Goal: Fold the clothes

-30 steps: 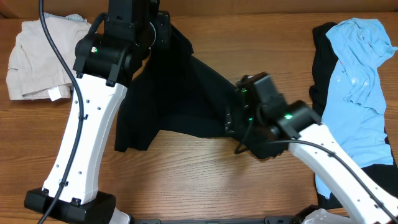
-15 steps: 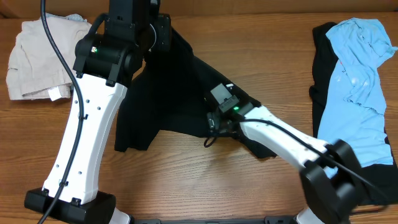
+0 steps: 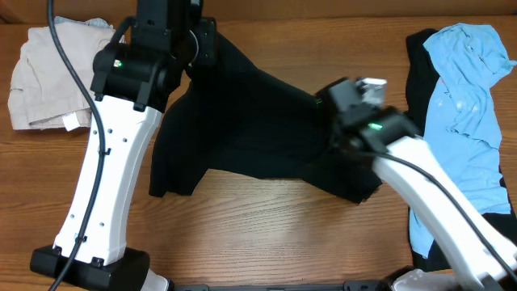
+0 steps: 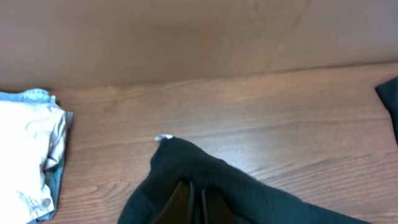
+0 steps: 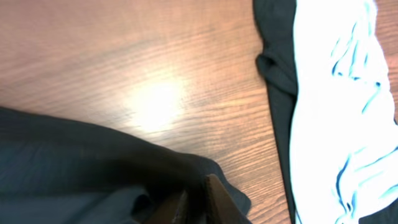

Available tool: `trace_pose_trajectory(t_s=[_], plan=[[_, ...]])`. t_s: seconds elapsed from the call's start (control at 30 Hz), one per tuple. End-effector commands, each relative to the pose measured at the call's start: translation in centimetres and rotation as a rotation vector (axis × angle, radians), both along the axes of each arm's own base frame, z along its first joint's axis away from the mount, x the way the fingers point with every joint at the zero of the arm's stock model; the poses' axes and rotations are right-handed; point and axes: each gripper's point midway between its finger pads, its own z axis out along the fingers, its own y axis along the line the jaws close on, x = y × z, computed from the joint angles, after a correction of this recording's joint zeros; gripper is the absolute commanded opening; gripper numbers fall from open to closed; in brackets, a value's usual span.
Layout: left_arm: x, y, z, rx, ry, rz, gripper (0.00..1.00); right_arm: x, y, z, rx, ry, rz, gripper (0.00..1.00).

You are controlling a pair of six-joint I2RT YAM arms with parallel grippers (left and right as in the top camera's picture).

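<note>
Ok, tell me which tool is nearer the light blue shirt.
Right. The right tool pinches the black garment close beside the light blue shirt; the left tool holds that garment's other end, far across the table.

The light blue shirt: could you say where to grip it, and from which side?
Probably the bunched folds at the far end of the light blue shirt, from above: it lies spread over a black piece, and those raised folds can be pinched alone.

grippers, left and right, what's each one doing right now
Left gripper: closed, pinching the black garment.
Right gripper: closed on a fold of the same black garment.
</note>
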Motion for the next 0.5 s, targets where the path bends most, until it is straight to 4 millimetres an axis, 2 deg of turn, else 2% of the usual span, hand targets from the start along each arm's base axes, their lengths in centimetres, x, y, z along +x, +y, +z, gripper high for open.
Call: trace_pose_trajectory(t_s=[0.0, 0.13, 0.17, 0.3, 0.33, 0.47], plan=[[-2.0, 1.3, 6.2, -0.039, -0.139, 0.030, 0.04, -1.9, 0.0, 5.7, 0.143, -0.093, 0.072, 0.07], [-4.8, 2.1, 9.6, -0.060, -0.198, 0.030, 0.04, -5.9, -0.8, 9.8, 0.221, -0.148, 0.101, 0.04], [-6.0, 2.4, 10.8, -0.078, -0.222, 0.037, 0.04, -7.1, -1.2, 11.0, 0.237, -0.169, 0.106, 0.04], [-9.3, 3.3, 13.8, -0.125, -0.289, 0.046, 0.04, -10.3, -2.1, 14.3, 0.292, -0.232, 0.126, 0.04], [-12.0, 4.1, 15.9, -0.146, -0.347, 0.046, 0.04, -12.6, -2.4, 16.3, 0.343, -0.266, 0.154, 0.04], [-16.5, 5.4, 18.8, -0.176, -0.440, 0.045, 0.04, -15.9, -3.0, 18.2, 0.394, -0.286, 0.187, 0.04]])
